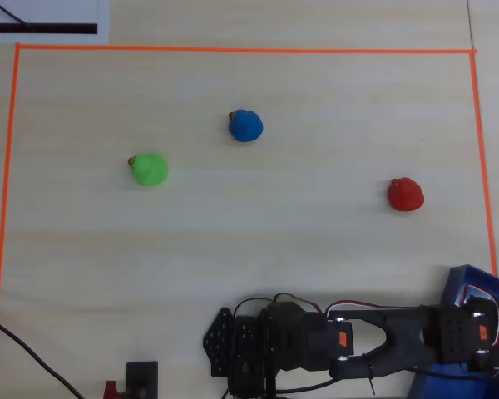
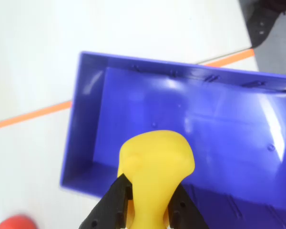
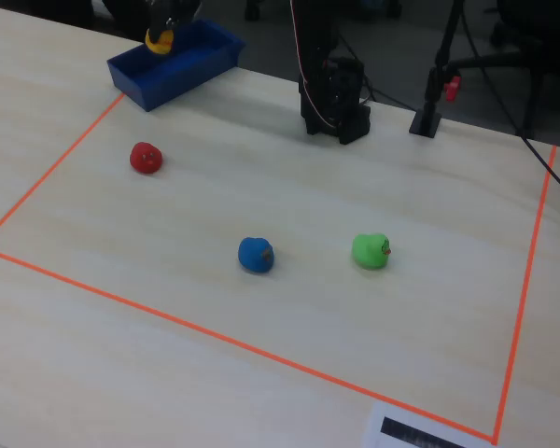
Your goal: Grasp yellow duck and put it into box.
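My gripper (image 2: pixel 150 193) is shut on the yellow duck (image 2: pixel 156 162) and holds it above the open blue box (image 2: pixel 219 114). In the wrist view the duck hangs over the box's near-left part, squeezed between the two black fingers (image 2: pixel 115 200). In the fixed view the duck (image 3: pixel 159 40) shows in the gripper over the box (image 3: pixel 149 84) at the top left. In the overhead view the arm (image 1: pixel 382 337) reaches right over the box (image 1: pixel 474 283) at the bottom right corner; the duck is hidden there.
A red duck (image 1: pixel 405 194), a blue duck (image 1: pixel 246 125) and a green duck (image 1: pixel 150 169) sit on the wooden table inside the orange tape border (image 1: pixel 233 49). The arm's base (image 3: pixel 334 93) stands at the table's far edge. A black stand (image 3: pixel 429 117) is beside it.
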Robot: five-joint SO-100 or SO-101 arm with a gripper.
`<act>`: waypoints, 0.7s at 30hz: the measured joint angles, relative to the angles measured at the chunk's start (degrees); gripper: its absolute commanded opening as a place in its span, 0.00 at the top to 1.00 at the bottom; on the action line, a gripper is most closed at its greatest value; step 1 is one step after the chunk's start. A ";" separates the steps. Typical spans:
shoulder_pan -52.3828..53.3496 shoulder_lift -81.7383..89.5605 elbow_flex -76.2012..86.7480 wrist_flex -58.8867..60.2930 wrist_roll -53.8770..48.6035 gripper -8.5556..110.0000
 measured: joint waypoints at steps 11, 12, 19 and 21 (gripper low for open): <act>2.02 -8.88 0.00 -12.22 -3.52 0.73; 2.37 -8.96 0.00 -12.66 -3.60 0.69; 2.37 -8.96 0.00 -10.90 -3.78 0.68; 1.85 -8.96 0.00 -9.23 -3.78 0.79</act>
